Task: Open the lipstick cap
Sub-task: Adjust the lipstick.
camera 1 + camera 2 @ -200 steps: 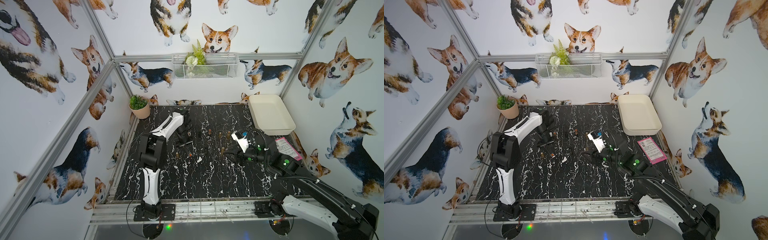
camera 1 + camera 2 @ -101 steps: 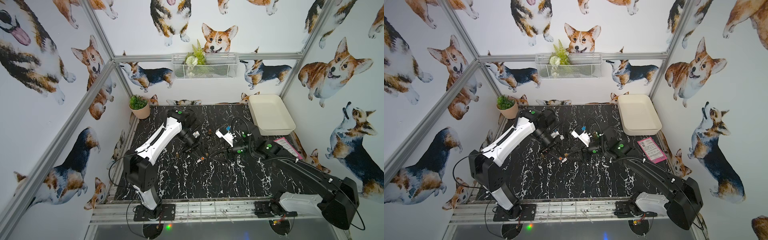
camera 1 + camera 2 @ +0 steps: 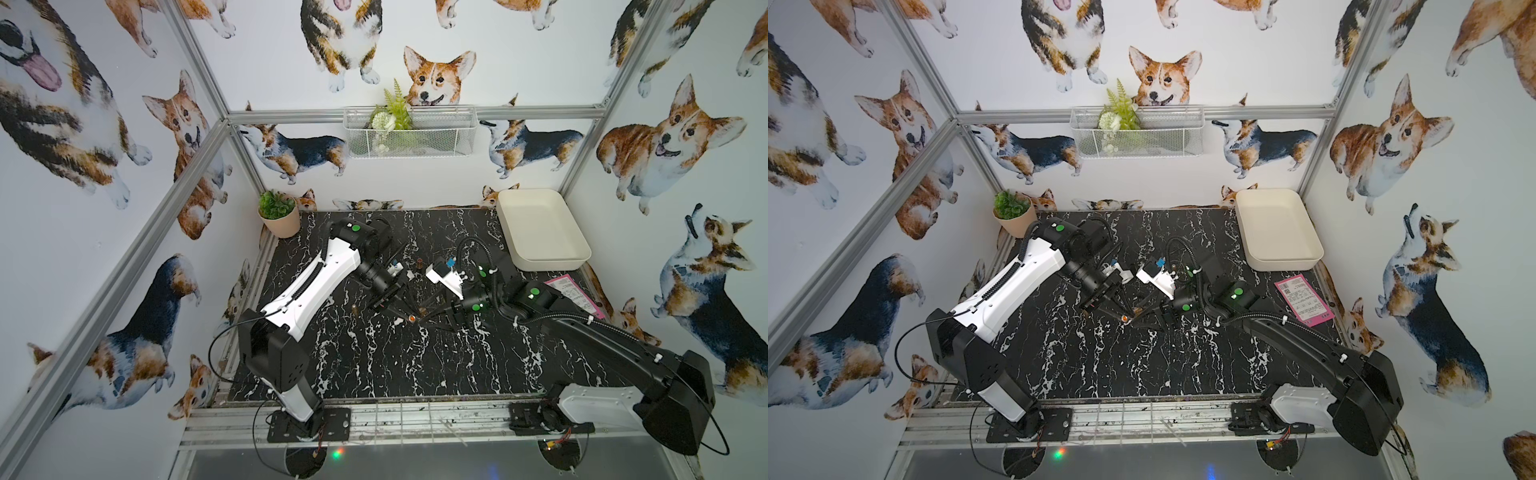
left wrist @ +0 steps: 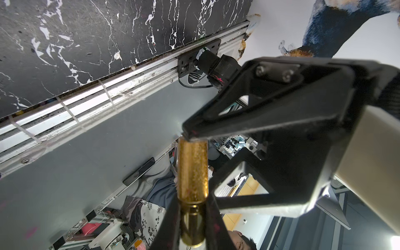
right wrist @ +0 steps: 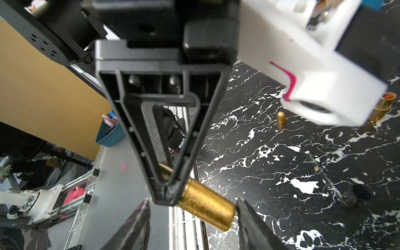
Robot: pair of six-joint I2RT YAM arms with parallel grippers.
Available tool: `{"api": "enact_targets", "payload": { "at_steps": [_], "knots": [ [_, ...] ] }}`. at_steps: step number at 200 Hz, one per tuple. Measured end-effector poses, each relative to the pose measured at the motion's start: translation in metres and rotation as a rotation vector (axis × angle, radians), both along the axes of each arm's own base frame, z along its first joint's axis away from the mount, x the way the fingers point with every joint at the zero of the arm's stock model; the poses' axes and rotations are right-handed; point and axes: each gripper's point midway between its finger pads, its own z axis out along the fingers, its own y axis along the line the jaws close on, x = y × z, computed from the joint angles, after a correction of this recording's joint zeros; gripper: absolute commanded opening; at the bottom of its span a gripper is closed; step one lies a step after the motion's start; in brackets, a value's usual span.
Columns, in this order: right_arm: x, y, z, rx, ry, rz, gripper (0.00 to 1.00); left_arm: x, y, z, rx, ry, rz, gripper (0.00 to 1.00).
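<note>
Gold lipstick [image 3: 411,318] at the centre of a top view, over the black marble table [image 3: 374,353]: the left gripper [image 4: 192,208] is clamped on its base, while the right gripper [image 5: 192,203], jaws apart, straddles the glittered cap [image 5: 205,205], not yet off.

The glittery gold cylindrical lipstick tube [image 4: 192,171] shows against the black marble-look bench [image 3: 374,361], which is veined in white. At two o'clock is a cream rectangular plastic tray [image 3: 548,259], at three a pink printed paper card [image 3: 579,295], and at ten a terracotta pot of green leaves [image 3: 284,226]. The white walls [image 3: 291,62] carry a pattern of tan, black and white corgis.
</note>
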Motion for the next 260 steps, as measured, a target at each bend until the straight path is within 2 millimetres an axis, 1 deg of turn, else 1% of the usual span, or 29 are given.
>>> {"api": "enact_targets", "payload": {
  "at_steps": [29, 31, 36, 137, 166, 193, 206, 216, 234, 245, 260],
  "knots": [
    [-0.006, 0.003, -0.001, -0.002, 0.000, 0.018, 0.64, 0.001, -0.001, 0.004, -0.010, -0.009, 0.000, 0.14],
    [-0.007, 0.003, -0.001, -0.002, 0.000, 0.019, 0.61, 0.001, -0.001, 0.004, -0.011, -0.010, 0.000, 0.14],
    [-0.007, 0.003, -0.001, -0.003, -0.002, 0.018, 0.59, 0.001, -0.001, 0.004, -0.011, -0.011, 0.000, 0.14],
    [-0.006, 0.001, -0.001, -0.024, -0.051, -0.035, 0.46, 0.000, -0.002, 0.007, -0.024, -0.001, 0.003, 0.14],
    [-0.004, 0.000, -0.002, -0.035, -0.058, -0.051, 0.44, 0.006, -0.002, 0.008, -0.025, -0.004, 0.016, 0.14],
    [-0.007, -0.003, -0.007, -0.052, -0.044, -0.051, 0.44, 0.011, 0.000, 0.007, -0.014, -0.009, 0.030, 0.14],
    [-0.008, -0.004, -0.007, -0.054, -0.044, -0.054, 0.43, 0.012, -0.001, 0.007, -0.015, -0.007, 0.031, 0.10],
    [-0.009, -0.006, -0.007, -0.056, -0.045, -0.056, 0.45, 0.012, -0.001, 0.007, -0.017, -0.007, 0.031, 0.10],
    [-0.022, -0.007, 0.002, -0.026, -0.054, -0.013, 0.54, 0.014, 0.001, 0.005, -0.004, -0.021, 0.034, 0.12],
    [-0.022, -0.008, 0.006, -0.016, -0.074, -0.015, 0.59, 0.013, 0.002, 0.006, -0.007, -0.022, 0.036, 0.12],
    [-0.021, -0.012, 0.011, -0.014, -0.099, -0.029, 0.61, 0.010, 0.003, 0.005, -0.005, -0.011, 0.034, 0.13]
  ]
}}
